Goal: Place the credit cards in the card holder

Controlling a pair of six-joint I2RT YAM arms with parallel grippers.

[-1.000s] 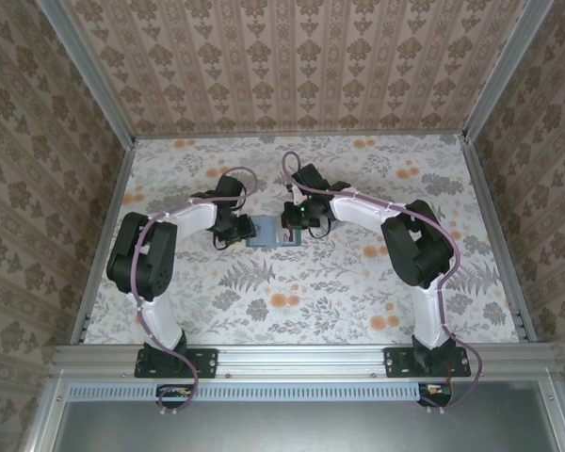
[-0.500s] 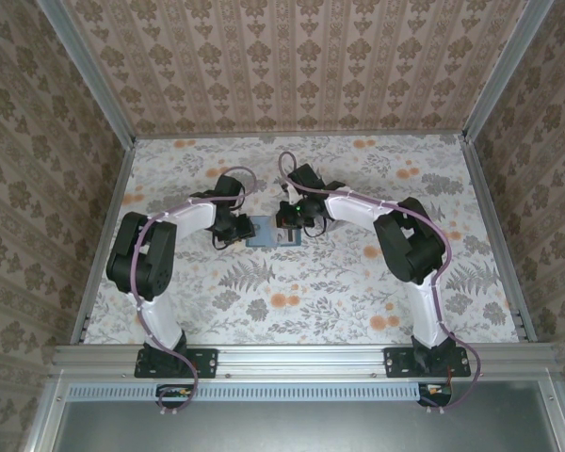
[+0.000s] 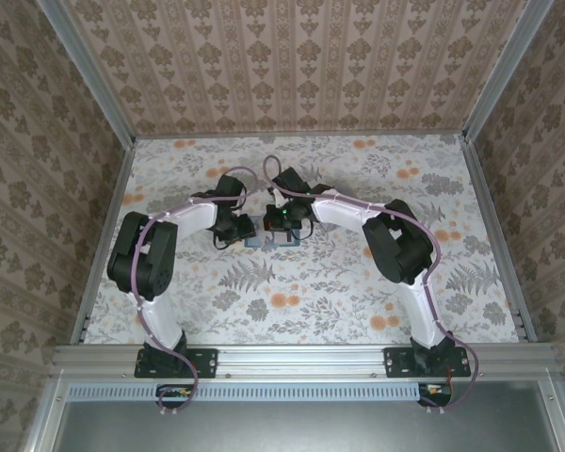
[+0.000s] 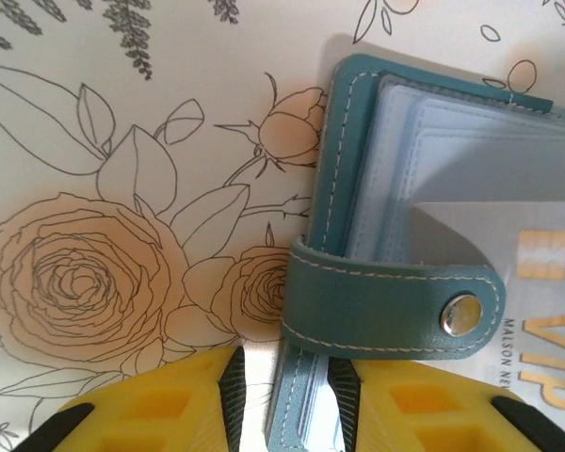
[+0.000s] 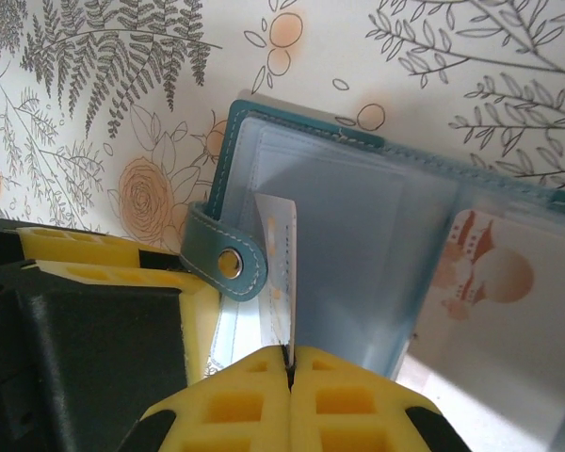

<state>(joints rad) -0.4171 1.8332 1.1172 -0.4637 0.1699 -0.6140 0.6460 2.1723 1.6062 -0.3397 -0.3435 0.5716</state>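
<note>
The teal card holder (image 3: 263, 234) lies open on the table, its clear sleeves (image 5: 358, 217) facing up. My right gripper (image 5: 289, 356) is shut on a pale credit card (image 5: 281, 273), held edge-on with its far end at the left sleeve beside the snap strap (image 5: 228, 264). A second card with a red print (image 5: 485, 273) sits in the right sleeve. My left gripper (image 4: 287, 381) straddles the holder's (image 4: 331, 160) left edge. Its right pad touches that edge and a gap shows at the left pad. The pale card with gold VIP letters (image 4: 537, 292) reaches over the page. Both grippers (image 3: 237, 229) (image 3: 281, 223) meet at the holder.
The floral table cover (image 3: 292, 292) stretches around the holder. Patterned walls (image 3: 292, 66) and metal rails (image 3: 104, 235) enclose it on three sides. My left gripper's yellow finger (image 5: 94, 273) lies close to the right gripper.
My right gripper has moved left with the card, over the holder and closer to the left gripper. The left arm has stayed put.
</note>
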